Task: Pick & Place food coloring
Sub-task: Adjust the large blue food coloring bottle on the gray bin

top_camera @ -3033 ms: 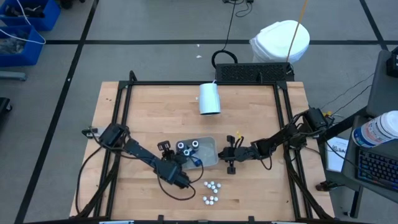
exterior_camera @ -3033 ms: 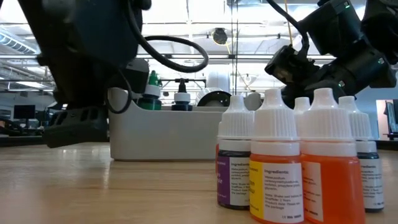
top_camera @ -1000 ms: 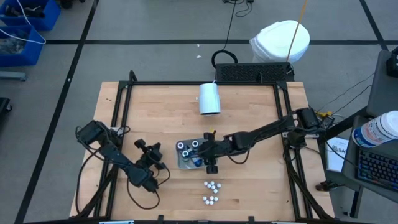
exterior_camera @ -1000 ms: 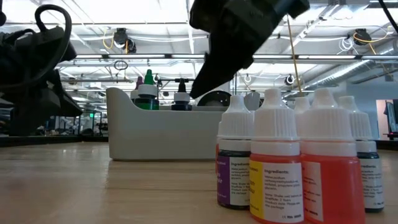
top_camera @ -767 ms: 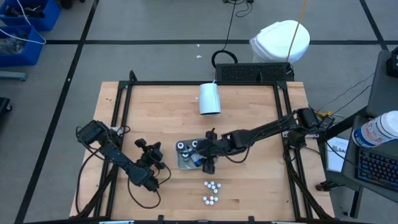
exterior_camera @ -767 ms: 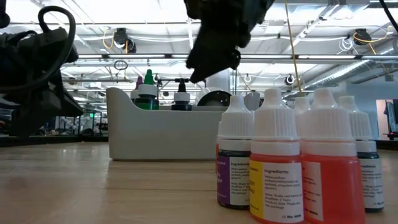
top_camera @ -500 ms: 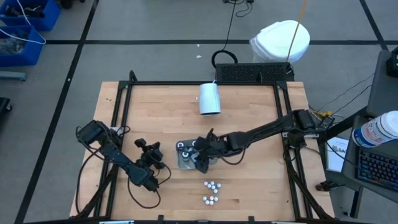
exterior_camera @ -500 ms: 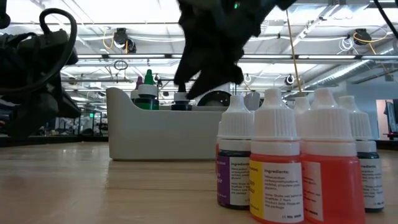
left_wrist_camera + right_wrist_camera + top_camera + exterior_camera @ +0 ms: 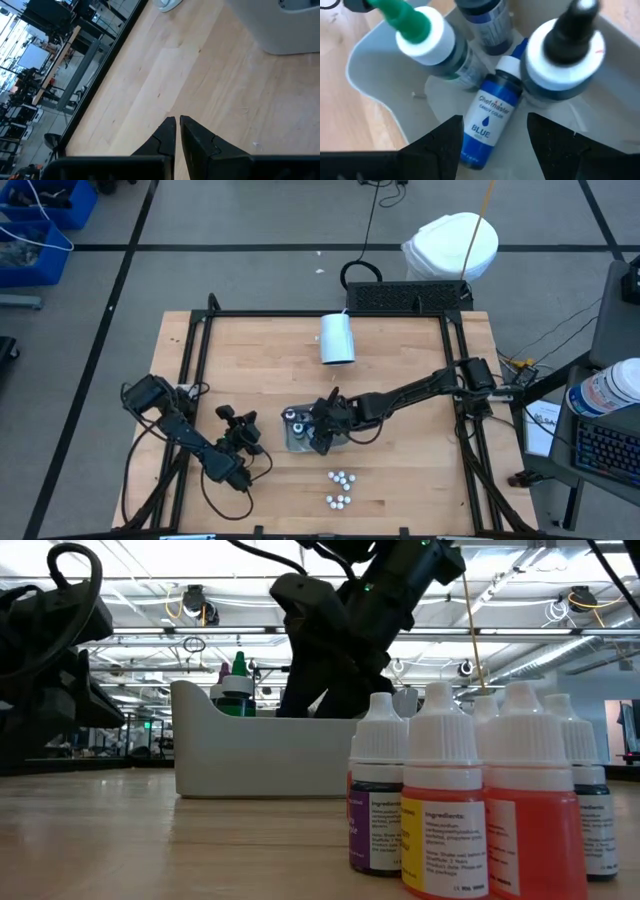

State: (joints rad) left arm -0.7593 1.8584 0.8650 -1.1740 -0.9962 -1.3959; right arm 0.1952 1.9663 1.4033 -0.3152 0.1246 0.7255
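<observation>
The food coloring stands in two places. Several small white-capped bottles (image 9: 340, 489) (image 9: 470, 800) stand on the table near its front edge. In a white tray (image 9: 294, 444) (image 9: 375, 65) stand a green-tipped bottle (image 9: 427, 30) and a black-tipped one (image 9: 570, 45), and a blue bottle (image 9: 487, 117) lies on its side on the tray floor. My right gripper (image 9: 319, 435) (image 9: 495, 131) is open, reaching into the tray, with a finger on either side of the lying blue bottle and a gap showing. My left gripper (image 9: 250, 445) (image 9: 177, 122) is shut over bare table, left of the tray.
A large white cup (image 9: 337, 338) lies toward the far edge. A black frame (image 9: 200, 340) rims the table. The tray's wall (image 9: 260, 755) stands between the front bottles and my right arm (image 9: 340, 640). Bare wood lies left of and behind the tray.
My right gripper has gone toward the table's left edge over the tray and a little higher, with its wrist rolling as it rose. The bottles and tray have stayed put.
</observation>
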